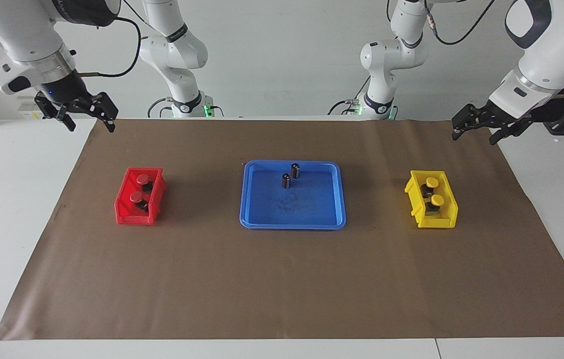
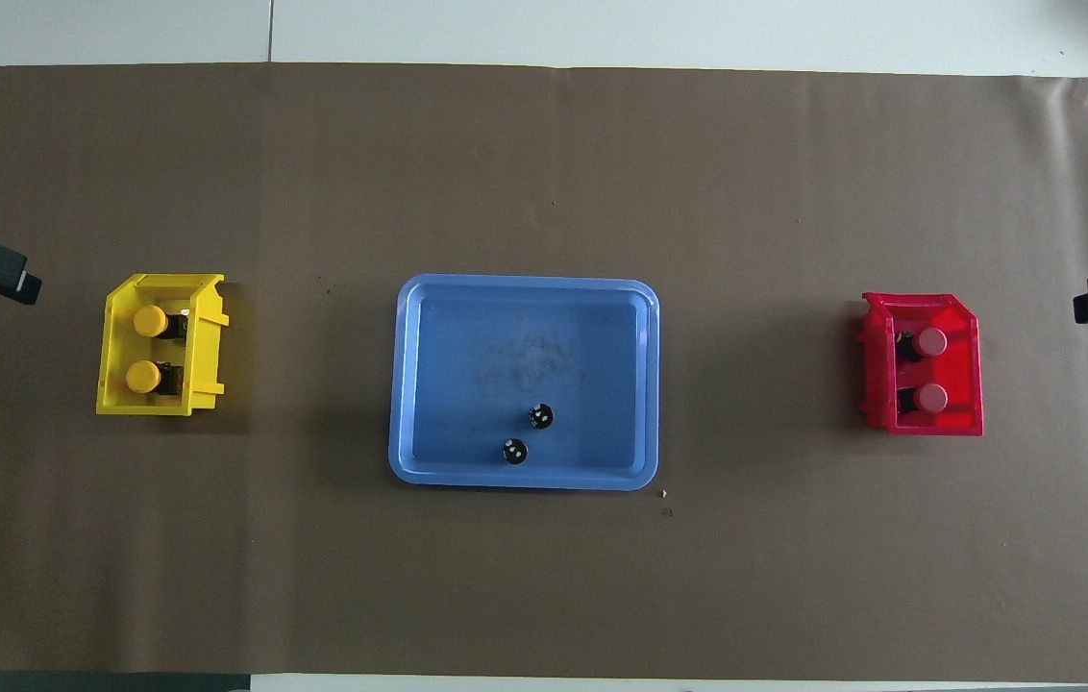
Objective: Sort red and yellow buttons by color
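Two red buttons [image 1: 142,179] [image 1: 136,197] sit in a red bin [image 1: 132,218] toward the right arm's end of the table; they also show in the overhead view [image 2: 931,340] [image 2: 930,397]. Two yellow buttons [image 1: 431,181] [image 1: 437,200] sit in a yellow bin [image 1: 436,222] toward the left arm's end, also in the overhead view [image 2: 149,320] [image 2: 142,376]. My right gripper [image 1: 90,124] is open and empty, raised near the mat's edge at its own end. My left gripper [image 1: 475,137] is open and empty, raised over the mat's edge at its own end.
A blue tray [image 1: 292,225] lies in the middle of the brown mat [image 1: 282,289]. Two small dark cylinders with silvery tops [image 1: 295,170] [image 1: 286,180] stand upright in the tray, in its part nearer to the robots. White table borders the mat.
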`<state>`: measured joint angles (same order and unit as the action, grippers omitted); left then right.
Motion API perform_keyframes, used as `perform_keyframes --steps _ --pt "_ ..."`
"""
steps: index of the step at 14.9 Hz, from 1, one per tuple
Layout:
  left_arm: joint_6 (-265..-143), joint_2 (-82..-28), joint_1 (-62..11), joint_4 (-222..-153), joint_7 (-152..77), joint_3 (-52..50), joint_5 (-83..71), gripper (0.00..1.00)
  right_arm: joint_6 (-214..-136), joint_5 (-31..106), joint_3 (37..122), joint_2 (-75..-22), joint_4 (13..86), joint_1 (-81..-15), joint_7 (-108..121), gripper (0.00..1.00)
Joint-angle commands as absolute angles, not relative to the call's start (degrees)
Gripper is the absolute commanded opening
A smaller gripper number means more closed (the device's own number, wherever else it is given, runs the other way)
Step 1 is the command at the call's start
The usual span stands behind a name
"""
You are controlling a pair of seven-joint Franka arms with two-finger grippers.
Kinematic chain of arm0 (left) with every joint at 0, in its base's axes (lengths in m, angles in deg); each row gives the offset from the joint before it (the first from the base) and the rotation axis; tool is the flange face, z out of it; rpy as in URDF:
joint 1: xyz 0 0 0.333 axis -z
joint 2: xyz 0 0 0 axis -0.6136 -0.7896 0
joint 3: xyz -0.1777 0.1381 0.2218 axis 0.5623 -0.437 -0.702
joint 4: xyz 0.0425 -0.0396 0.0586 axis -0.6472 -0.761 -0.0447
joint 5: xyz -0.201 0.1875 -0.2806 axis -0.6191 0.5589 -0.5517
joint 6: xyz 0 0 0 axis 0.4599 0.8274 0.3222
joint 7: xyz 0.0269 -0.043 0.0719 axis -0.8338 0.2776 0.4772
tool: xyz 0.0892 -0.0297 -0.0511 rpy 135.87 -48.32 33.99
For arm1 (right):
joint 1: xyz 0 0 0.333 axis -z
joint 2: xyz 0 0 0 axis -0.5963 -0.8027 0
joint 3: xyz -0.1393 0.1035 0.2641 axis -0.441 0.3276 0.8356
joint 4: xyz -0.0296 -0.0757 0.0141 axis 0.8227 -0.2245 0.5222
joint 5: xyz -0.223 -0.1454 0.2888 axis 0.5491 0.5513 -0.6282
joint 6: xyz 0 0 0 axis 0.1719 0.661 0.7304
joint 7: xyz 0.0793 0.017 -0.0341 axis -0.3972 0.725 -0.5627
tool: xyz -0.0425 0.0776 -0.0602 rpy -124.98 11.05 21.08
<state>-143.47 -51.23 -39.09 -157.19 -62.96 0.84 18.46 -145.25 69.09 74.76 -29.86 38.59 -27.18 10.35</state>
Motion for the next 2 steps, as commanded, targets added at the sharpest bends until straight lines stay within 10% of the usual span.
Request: perform_keyframes --steps 1,2 --pt "-140.0 -51.5 -38.7 -155.1 -62.1 0.4 17.5 1.0 -145.1 68.4 75.2 -29.6 38.4 -26.9 11.3 0.99" --pt "-139.7 -51.2 -38.7 -155.0 -62.1 0.4 17.5 1.0 -145.1 68.4 75.3 -29.6 38.4 -26.9 11.3 0.99"
